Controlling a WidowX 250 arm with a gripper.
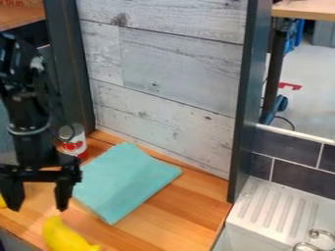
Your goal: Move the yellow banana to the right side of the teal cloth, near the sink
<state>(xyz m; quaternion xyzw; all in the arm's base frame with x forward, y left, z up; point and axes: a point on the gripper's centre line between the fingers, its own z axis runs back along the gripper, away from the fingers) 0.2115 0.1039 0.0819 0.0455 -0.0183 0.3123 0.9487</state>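
Cloth (128,181): turquoise, folded into a flat, roughly rectangular pad, laid slantwise on the wooden counter (190,201), left of center in the frame.
Gripper (38,201): black, pictured at lower left, its two fingers spread wide, one seen beside the cloth's left corner.
Yellow object (64,236): bright, smooth, tapered at its upper end, cropped by the frame's bottom edge.
Can (76,143): red and white, stood upright at left, partly hidden by the arm.
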